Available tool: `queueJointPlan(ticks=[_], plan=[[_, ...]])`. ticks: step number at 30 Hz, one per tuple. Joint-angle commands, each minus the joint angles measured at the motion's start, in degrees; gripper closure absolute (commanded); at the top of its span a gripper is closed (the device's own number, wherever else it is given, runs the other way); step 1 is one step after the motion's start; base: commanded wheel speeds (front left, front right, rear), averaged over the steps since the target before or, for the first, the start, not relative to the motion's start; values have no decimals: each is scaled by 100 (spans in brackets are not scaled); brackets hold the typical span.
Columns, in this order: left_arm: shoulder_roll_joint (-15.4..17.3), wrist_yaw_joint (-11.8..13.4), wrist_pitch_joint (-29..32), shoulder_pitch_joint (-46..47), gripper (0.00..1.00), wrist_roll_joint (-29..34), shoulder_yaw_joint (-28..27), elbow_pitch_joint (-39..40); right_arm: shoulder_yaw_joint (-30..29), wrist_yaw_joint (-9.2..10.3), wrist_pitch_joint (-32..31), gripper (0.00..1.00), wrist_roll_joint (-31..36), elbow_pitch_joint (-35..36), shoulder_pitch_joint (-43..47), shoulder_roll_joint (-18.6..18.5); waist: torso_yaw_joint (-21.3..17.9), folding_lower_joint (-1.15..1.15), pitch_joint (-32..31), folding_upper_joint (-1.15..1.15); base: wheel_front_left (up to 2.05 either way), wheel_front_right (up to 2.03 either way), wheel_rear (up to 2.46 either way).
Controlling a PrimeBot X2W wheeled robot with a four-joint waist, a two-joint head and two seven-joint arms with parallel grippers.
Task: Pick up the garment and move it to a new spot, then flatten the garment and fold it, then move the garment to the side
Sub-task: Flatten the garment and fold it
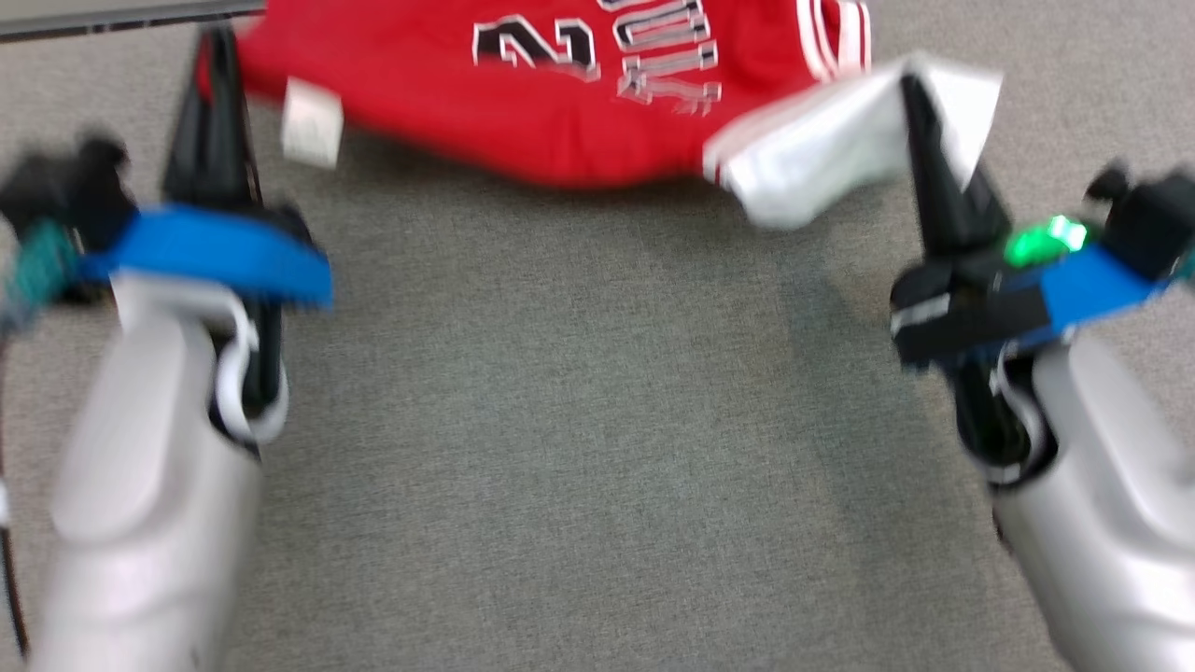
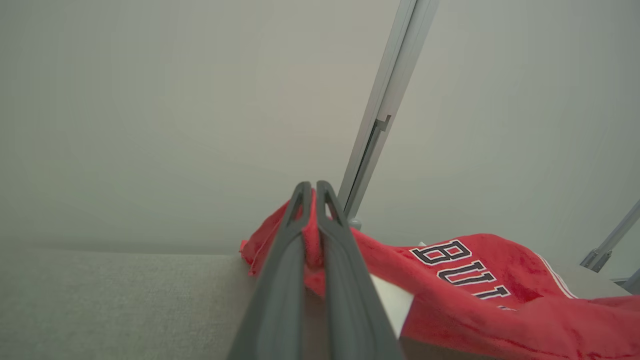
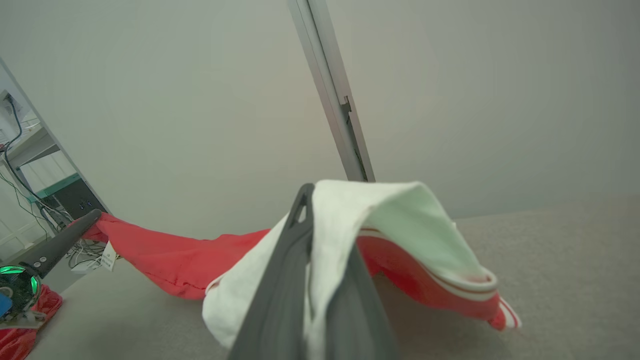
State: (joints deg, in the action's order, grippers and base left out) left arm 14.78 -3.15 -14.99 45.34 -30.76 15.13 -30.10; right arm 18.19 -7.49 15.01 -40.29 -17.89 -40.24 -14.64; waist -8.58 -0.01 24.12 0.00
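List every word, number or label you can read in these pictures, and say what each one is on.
"BUL": black-and-white block letters on the red fabric jersey, left wrist view; the rest is lost in a fold.
"2": sideways digit on the same jersey, head view; the digit beside it is hidden where the fabric folds down.
White hang tag on the jersey's edge: print too small to read.

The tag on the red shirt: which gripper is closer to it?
Left. The left gripper pinches the shirt just beside the tag; the right gripper holds the far white end.
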Motion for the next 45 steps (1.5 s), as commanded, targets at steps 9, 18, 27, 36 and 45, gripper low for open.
queueJointPlan(ticks=[9, 18, 27, 36, 45], plan=[[-477, 298, -27, -2718, 100, 87, -637, 1492, -99, -1, 23, 100, -220, 336, 2162, 85, 154, 1, -606, 0, 0, 0, 0], [-792, 218, -26, -4330, 100, 178, -795, 1702, -380, -1, -56, 100, -293, 513, 3823, 272, 355, 1, -1355, 0, 0, 0, 0], [-958, 195, -27, -5238, 100, 278, -809, 1779, -757, -1, -605, 100, 7, 1327, 5497, 671, 465, 1, -1846, 0, 0, 0, 0], [-1012, 309, -27, -5720, 100, 394, -782, 1865, -1178, -1, -1186, 100, 348, 2014, 6127, 985, 453, 1, -1976, 0, 0, 0, 0], [-935, 230, -27, -5369, 100, 556, -630, 1639, -1168, -1, -1505, 100, 398, 2057, 5641, 1093, 441, 1, -1900, 0, 0, 0, 0]])
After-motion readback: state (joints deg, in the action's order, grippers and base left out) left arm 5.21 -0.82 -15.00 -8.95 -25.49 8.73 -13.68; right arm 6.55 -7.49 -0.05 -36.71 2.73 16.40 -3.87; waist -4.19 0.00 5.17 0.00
